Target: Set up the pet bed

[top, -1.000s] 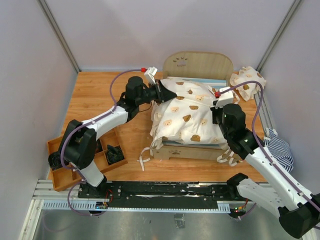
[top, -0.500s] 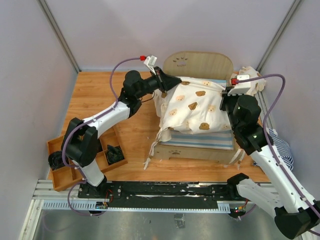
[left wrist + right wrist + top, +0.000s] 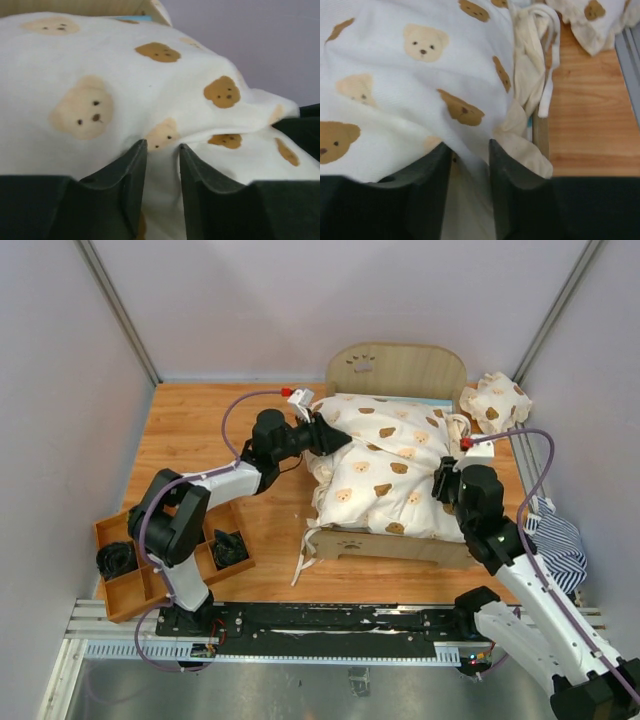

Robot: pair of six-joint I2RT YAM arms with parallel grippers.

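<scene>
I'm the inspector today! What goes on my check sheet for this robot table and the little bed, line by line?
Surface: wooden table.
Job's things: pet bed at the back middle, headboard toward the wall; bear-print cover draped over it, hiding nearly all the mattress.
Clutter: small bear-print pillow on the table right of the headboard; striped cloth at the right edge; wooden tray near left, dark items inside.
Grippers: left gripper and right gripper each opening around a fold of the cover.
Cables: a purple cable arcs over each arm.
Surroundings: pale walls on three sides; metal rail in front.
</scene>
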